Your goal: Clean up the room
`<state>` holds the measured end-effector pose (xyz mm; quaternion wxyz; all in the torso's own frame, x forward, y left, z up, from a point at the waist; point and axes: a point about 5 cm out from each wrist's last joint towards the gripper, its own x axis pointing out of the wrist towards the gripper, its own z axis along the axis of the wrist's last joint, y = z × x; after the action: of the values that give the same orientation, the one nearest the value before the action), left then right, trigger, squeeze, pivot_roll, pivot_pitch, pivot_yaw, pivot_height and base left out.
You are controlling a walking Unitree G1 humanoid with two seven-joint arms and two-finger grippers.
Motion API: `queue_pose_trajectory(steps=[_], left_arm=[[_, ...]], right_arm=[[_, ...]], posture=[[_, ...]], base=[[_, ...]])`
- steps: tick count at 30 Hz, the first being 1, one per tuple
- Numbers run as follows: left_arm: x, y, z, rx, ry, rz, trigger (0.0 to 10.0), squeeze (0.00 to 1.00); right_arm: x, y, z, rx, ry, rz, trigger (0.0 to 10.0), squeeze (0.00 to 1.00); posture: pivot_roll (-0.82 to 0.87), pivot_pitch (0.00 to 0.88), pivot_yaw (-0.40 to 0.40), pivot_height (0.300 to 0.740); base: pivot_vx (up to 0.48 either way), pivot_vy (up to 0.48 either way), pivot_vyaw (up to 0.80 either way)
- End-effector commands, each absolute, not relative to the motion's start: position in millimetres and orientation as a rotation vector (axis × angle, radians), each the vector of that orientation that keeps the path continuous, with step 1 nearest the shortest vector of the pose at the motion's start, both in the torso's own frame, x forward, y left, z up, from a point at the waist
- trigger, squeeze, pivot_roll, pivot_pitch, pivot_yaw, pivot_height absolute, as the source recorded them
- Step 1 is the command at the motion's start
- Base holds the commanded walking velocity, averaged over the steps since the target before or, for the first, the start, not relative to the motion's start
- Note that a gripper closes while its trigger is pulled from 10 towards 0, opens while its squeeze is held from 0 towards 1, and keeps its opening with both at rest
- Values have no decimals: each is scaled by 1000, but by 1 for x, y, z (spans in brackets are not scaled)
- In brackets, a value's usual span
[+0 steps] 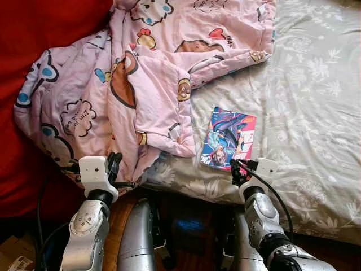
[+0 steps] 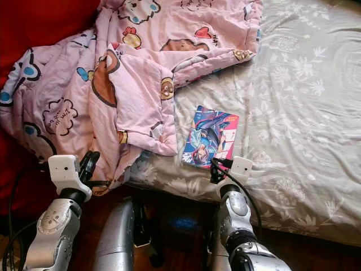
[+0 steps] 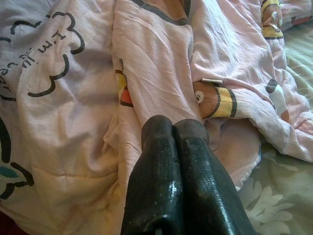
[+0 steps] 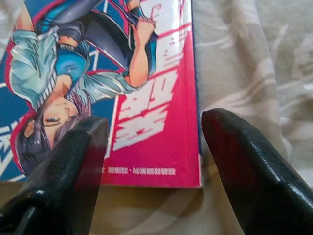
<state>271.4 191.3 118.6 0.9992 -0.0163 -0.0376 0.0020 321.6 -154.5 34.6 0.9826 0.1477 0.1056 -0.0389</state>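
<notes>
Straddling near right corner of comic book (image 4: pixel 122 88), your right gripper (image 4: pixel 151 161) has jaws spread wide, nothing held. Book lies flat on grey floral bedsheet (image 1: pixel 304 113), just right of pink cartoon blanket (image 1: pixel 130 84). Your left gripper (image 3: pixel 178 171), jaws pressed together, points at blanket's near edge.

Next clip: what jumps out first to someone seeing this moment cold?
The crumpled pink cartoon-print blanket dominates, heaped over the left part of the bed and spilling over its near edge. Next comes the bright comic book, lying flat on the grey floral sheet near the bed's edge. The right claw is open at the book's near corner, while the left claw is shut above the blanket's hanging edge.
</notes>
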Motion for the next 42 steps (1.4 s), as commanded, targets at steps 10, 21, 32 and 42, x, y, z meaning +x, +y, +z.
queue_pose_trajectory(steps=[10,21,32,42], left_arm=[[268,193,111,-5,-48,7,10000,0],[267,192,113,8,-53,-2,10000,0],[261,192,112,11,-44,2,10000,0],[257,195,111,17,-35,17,10000,0]], right_arm=[[303,-151,8,390,346,-83,10000,0],[297,-143,-2,674,411,-20,10000,0],[297,-144,-3,954,394,-56,10000,0],[317,-124,18,966,377,81,10000,0]], posture=[[41,366,36,605],[49,370,39,605],[69,389,40,605],[82,400,29,605]], base=[[0,0,0],[0,0,0],[0,0,0],[0,0,0]])
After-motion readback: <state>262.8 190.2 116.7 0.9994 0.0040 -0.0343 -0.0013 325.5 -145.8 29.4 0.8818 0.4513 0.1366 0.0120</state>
